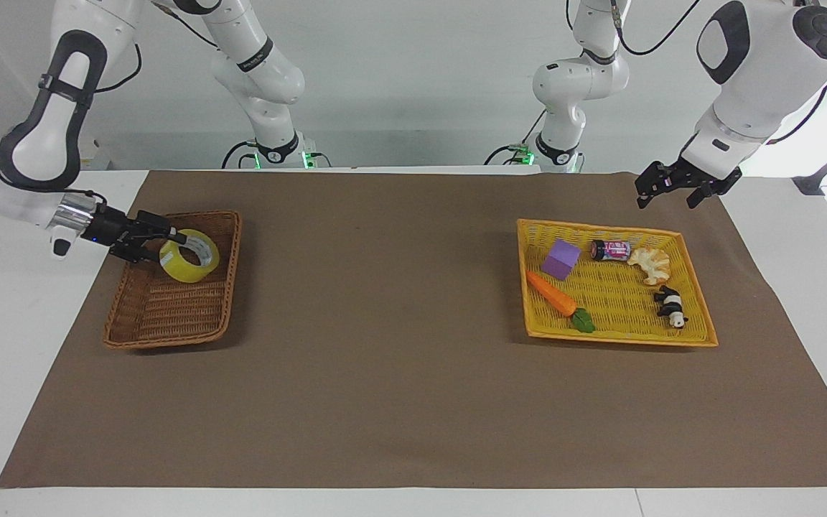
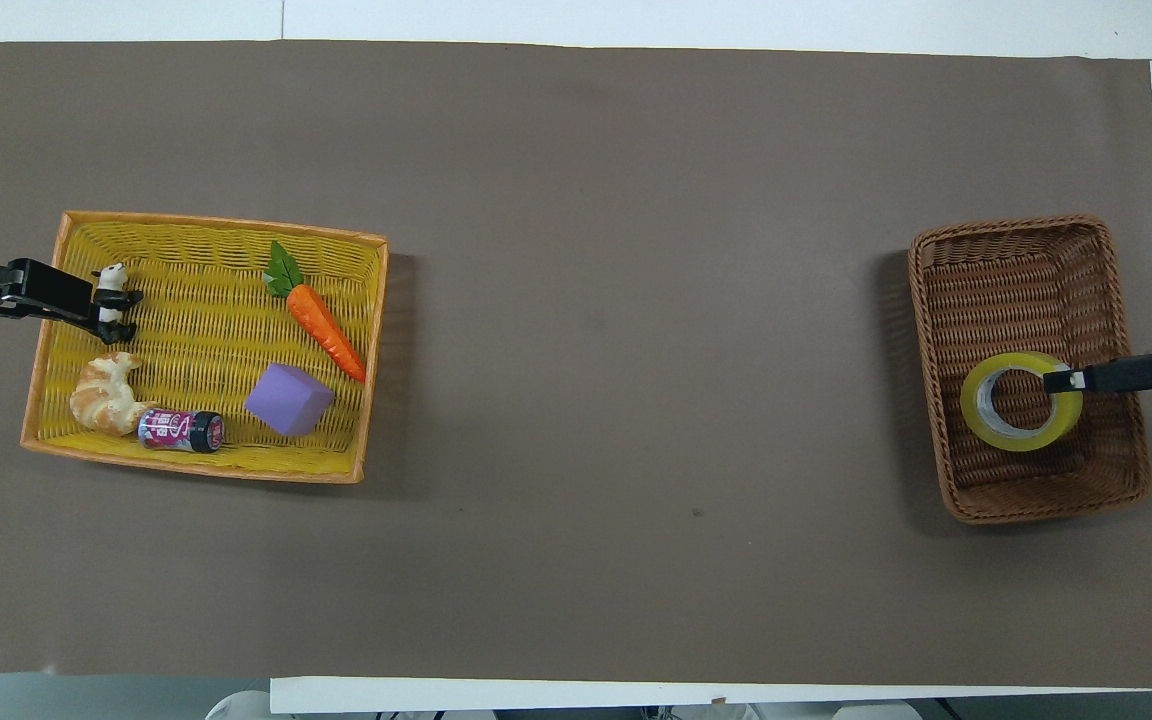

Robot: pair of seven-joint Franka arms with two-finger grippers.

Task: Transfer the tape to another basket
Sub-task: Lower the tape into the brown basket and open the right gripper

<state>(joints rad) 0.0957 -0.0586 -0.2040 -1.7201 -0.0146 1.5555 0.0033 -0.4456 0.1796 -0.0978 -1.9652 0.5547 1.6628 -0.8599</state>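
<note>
- The right claw (image 1: 169,242) pinches the tape (image 1: 189,255) by its rim, tilted, one finger inside the core.
- Under it sits the brown basket (image 1: 169,316), at the right arm's end of the desk (image 1: 399,373).
- The left claw (image 1: 675,188), spread, hangs over the yellow tray (image 1: 618,337).

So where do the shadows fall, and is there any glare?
Facing view: soft shadow under the brown basket along its edge farther from the robots; bright glare by the left arm's end. Overhead view: both the brown basket and the yellow tray cast shadows toward the table's middle; the tape looks evenly lit.
</note>
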